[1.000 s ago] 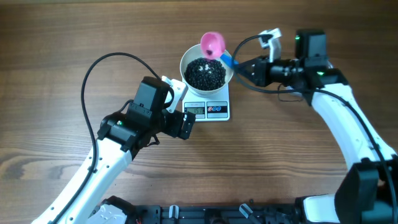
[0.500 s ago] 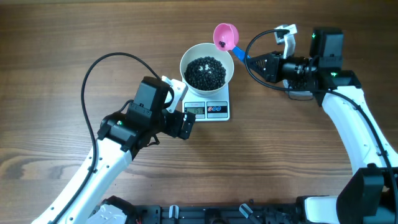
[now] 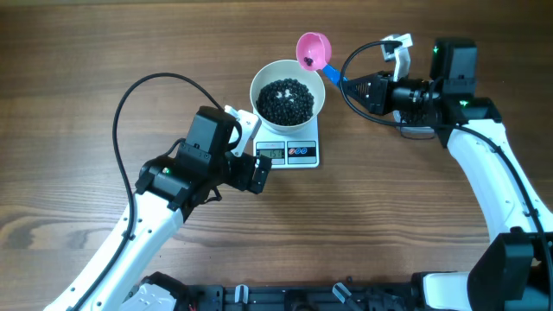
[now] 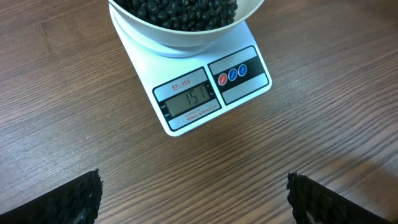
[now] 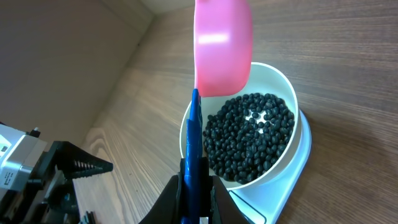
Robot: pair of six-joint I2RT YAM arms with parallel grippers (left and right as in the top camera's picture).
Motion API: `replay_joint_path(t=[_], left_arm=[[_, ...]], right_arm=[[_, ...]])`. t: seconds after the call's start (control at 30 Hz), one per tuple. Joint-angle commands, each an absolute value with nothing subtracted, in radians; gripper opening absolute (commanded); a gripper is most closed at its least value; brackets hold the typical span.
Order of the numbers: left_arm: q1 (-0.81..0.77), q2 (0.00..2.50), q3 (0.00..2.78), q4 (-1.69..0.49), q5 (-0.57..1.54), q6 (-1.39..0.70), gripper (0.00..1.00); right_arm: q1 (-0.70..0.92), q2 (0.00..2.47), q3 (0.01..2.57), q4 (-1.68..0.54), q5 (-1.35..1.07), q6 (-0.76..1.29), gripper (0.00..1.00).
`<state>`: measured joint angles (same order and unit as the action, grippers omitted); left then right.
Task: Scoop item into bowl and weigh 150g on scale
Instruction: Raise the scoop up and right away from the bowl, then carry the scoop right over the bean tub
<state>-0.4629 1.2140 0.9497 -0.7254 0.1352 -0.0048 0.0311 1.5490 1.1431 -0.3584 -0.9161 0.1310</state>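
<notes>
The white bowl (image 3: 262, 79) stands on the scale (image 3: 308, 153), holding a heap of black beans, the item (image 3: 286, 101). In the left wrist view the scale's display (image 4: 189, 101) reads 151. My right gripper (image 3: 348, 85) is shut on the blue handle (image 5: 194, 143) of a pink scoop (image 3: 312, 49). It holds the scoop in the air just beyond the bowl's far right rim (image 5: 290, 90). My left gripper (image 4: 196, 205) stands open over bare table in front of the scale, with nothing between its fingers.
A black cable (image 3: 130, 104) loops over the table at the left, and another (image 3: 346, 60) curves by the right wrist. A black rail (image 3: 285, 298) runs along the front edge. A container of black beans stands under the right arm. The rest is wooden tabletop (image 3: 104, 52).
A second ago the scoop hung over the bowl's far rim. My right gripper has drawn it back to the right and away from the bowl, then held still. The left arm has not moved.
</notes>
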Motion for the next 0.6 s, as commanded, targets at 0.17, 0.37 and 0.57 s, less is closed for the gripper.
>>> replay_joint_path(t=[0.17,0.37,0.57], left_arm=[[-0.467,1.218,0.968,-0.723,0.130,-0.008,1.00],[-0.467,1.218,0.968,-0.723,0.130,-0.007,1.00],[-0.467,1.218,0.968,-0.723,0.130,-0.008,1.00]], right_arm=[[0.032,1.530,1.148,-0.352,-0.941,0.134,0.04],[0.032,1.530,1.148,-0.352,-0.941,0.134,0.04],[0.013,1.529,1.148,-0.352,-0.943,0.134,0.04]])
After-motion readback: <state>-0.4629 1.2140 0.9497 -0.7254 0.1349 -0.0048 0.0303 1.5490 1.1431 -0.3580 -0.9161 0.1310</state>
